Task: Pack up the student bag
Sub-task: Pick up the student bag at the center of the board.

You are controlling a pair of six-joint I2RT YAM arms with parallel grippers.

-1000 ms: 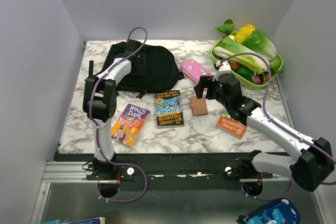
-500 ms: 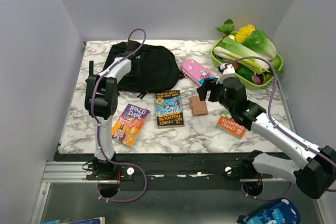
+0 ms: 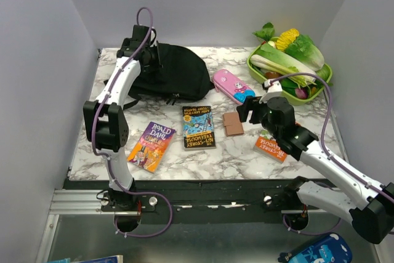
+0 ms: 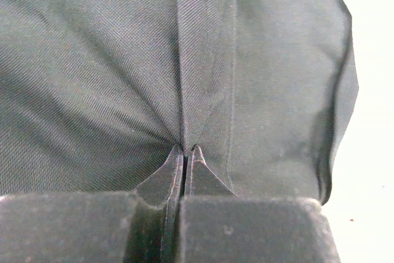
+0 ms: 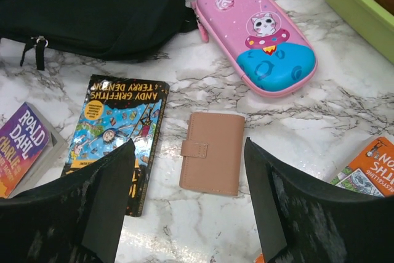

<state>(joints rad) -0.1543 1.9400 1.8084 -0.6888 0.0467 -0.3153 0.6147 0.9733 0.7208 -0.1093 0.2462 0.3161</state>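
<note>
Student bag [image 3: 178,78] sits beyond "Roald Dahl" book [image 3: 151,146] and "Andy Griffiths" book [image 3: 198,127].

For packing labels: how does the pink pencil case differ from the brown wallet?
The pencil case is pink and blue with a cartoon cat; the wallet is plain brown. The pencil case is larger and round-ended; the wallet is smaller and rectangular. Both lie flat on the table.

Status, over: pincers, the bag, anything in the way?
Left pincer shut on student bag fabric. Right pincer open above tan wallet. Pink pencil case beside bag; no obstruction visible.
</note>
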